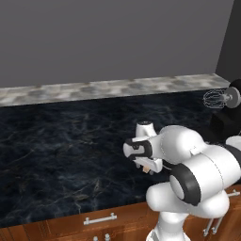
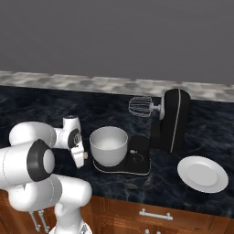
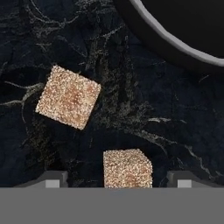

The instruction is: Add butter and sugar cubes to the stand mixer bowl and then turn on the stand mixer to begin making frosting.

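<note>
The gripper [image 3: 117,183] stood wide open, straddling a sugar cube [image 3: 127,168] on the counter [image 3: 153,109]; a second cube [image 3: 68,96] lay at ten o'clock from it, the mixer's base at one. The cubes looked light, stiff and crumbly, best pinched gently across flat opposite faces. In the right base view, the bowl sat on the mixer [image 2: 171,121].

- You have a dark marbled countertop [image 2: 36,107] running across the whole scene, veined with pale streaks.
- Along its far edge you see a light speckled stone backsplash strip [image 1: 94,89] under a plain grey wall [image 2: 114,36].
- On the right, near the front edge, a white round plate [image 2: 202,174] lies flat.
- Below the near edge, wooden drawer fronts [image 2: 160,217] carry silver bar handles [image 1: 100,219].
</note>
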